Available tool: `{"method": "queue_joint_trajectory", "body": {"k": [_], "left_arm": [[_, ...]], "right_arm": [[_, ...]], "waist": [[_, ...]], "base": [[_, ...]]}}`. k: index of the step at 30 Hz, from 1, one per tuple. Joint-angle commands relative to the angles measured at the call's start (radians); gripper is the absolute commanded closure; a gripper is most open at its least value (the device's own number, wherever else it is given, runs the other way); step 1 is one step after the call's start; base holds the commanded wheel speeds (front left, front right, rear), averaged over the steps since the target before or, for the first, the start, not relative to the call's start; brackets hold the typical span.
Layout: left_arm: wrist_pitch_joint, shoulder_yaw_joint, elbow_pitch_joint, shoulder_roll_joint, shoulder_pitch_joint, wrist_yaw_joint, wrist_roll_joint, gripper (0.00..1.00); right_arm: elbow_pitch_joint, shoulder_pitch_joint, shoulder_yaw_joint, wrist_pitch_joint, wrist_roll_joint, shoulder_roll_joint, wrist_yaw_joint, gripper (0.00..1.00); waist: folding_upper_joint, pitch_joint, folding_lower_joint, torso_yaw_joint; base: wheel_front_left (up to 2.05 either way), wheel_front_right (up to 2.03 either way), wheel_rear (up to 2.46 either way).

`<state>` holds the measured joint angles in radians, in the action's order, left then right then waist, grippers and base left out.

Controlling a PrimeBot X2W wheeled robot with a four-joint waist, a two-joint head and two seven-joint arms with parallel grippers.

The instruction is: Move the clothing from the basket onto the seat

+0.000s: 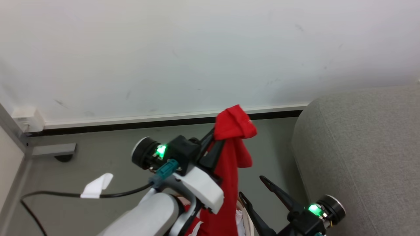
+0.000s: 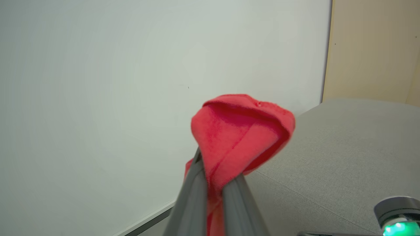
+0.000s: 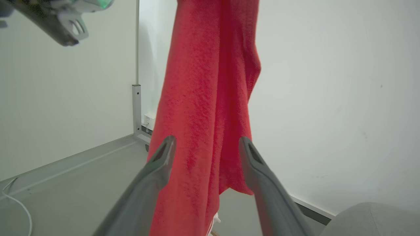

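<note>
A long red piece of clothing (image 1: 229,157) hangs from my left gripper (image 1: 211,137), which is raised above the floor and shut on the garment's bunched top. In the left wrist view the two fingers pinch the red fabric (image 2: 239,131) at the left gripper (image 2: 213,186). My right gripper (image 1: 252,186) stands open lower and to the right, close beside the hanging cloth; in its own view the clothing (image 3: 210,82) drapes just beyond the spread right gripper (image 3: 206,142). The grey seat (image 1: 361,147) rises at the right. A sliver of the basket's rim (image 1: 252,226) shows at the bottom edge.
A white wall with a dark baseboard (image 1: 131,123) runs behind. Over the grey floor at the left loops my left arm's black cable with a white tape tag (image 1: 96,186). A grey metal post (image 1: 19,141) and a white box (image 1: 28,118) stand in the left corner.
</note>
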<state>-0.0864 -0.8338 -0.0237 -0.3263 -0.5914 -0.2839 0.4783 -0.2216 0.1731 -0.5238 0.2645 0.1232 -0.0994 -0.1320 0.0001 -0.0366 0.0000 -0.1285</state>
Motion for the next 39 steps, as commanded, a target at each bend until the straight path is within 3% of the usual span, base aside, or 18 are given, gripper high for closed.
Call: {"method": "queue_joint_trajectory", "body": {"k": [1,15,16,17,26,36,37,39], "left_arm": [[0.011,-0.01,0.013,0.013,-0.019,0.0,-0.018,1.0],[0.066,-0.109,0.05,0.111,-0.081,0.033,-0.04,1.0],[0.068,-0.114,0.055,0.114,-0.083,0.035,-0.04,1.0],[0.072,-0.117,0.058,0.117,-0.083,0.036,-0.038,1.0],[0.077,-0.087,0.023,0.084,-0.059,0.017,-0.005,1.0],[0.058,-0.042,-0.044,0.041,-0.027,-0.004,0.026,1.0],[0.056,-0.041,-0.052,0.041,-0.021,-0.004,0.03,0.94],[0.048,-0.042,-0.071,0.041,-0.009,-0.003,0.038,0.5]], "right_arm": [[-0.026,0.036,-0.01,0.0,0.009,0.003,0.002,0.0],[-0.255,0.169,-0.031,0.0,0.008,0.042,0.002,0.0],[-0.276,0.172,-0.044,-0.001,0.024,0.043,0.002,0.31],[-0.293,0.177,-0.062,0.0,0.047,0.046,0.002,1.0],[-0.26,0.166,-0.03,0.0,0.154,0.047,0.002,1.0],[-0.095,0.089,0.019,0.0,0.213,-0.037,0.002,1.0],[-0.078,0.084,0.021,0.0,0.218,-0.045,0.002,1.0],[-0.044,0.077,0.031,0.0,0.23,-0.06,0.002,1.0]], "waist": [[-0.0001,-0.003,0.0,0.012],[-0.0001,-0.016,0.0,0.063],[-0.0001,-0.017,0.0,0.064],[-0.0001,-0.017,0.0,0.066],[-0.0001,-0.009,0.0,0.059],[-0.0001,0.005,0.0,0.009],[-0.0001,0.007,0.0,0.004],[-0.0001,0.01,0.0,-0.007]], "base": [[0.0,0.0,0.0],[0.0,0.0,0.0],[0.0,0.0,0.0],[0.0,0.0,0.0],[0.0,0.0,0.0],[0.0,0.0,0.0],[0.0,0.0,0.0],[0.0,0.0,0.0]]}}
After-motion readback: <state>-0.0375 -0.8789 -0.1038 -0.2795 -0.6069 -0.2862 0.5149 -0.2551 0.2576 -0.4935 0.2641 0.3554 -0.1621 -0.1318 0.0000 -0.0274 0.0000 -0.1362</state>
